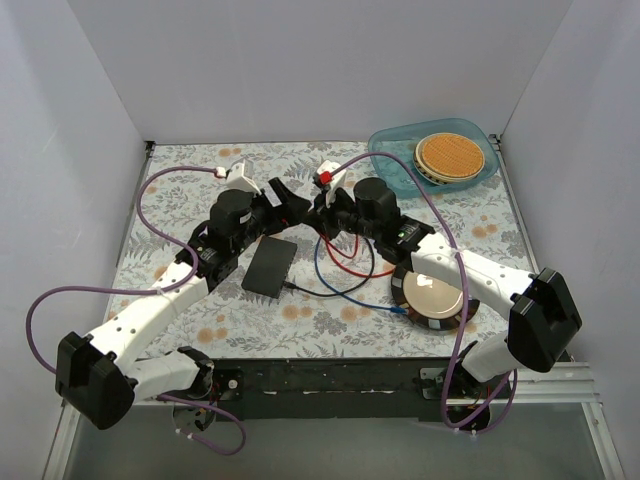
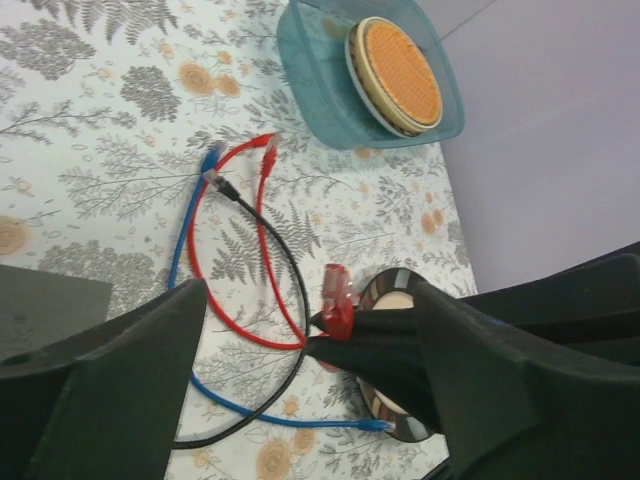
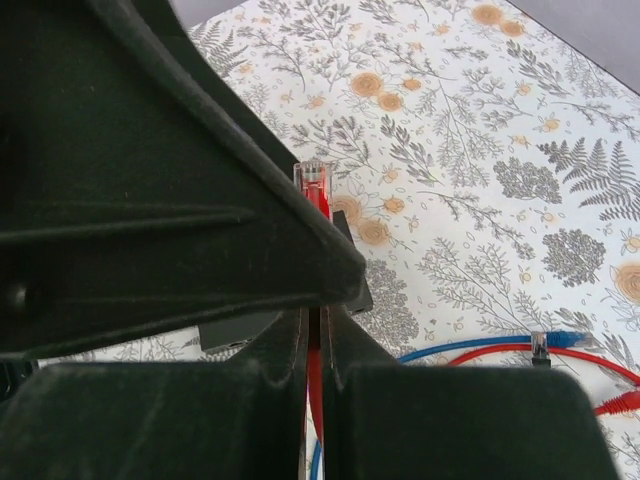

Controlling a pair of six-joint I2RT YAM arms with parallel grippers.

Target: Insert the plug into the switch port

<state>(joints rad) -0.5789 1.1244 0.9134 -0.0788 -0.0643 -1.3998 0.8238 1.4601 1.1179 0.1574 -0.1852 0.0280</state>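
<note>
My right gripper [image 3: 318,315] is shut on the red plug [image 3: 313,182], whose clear tip sticks out past the fingers. In the left wrist view the red plug [image 2: 338,298] shows held above the table. My left gripper [image 2: 310,320] is open, with its jaws wide on either side of the plug and the right fingers. The flat black switch box [image 1: 270,265] lies on the table just below and left of both grippers [image 1: 305,207]. Part of the box [image 3: 236,330] shows under the fingers. Its row of ports is not clear in any view.
Red [image 2: 205,290], blue [image 2: 250,405] and black [image 2: 285,260] cables loop on the patterned cloth right of the box. A round black-rimmed dish [image 1: 432,296] sits under the right forearm. A teal tub [image 1: 395,160] with an orange-topped disc [image 1: 450,155] stands at the back right.
</note>
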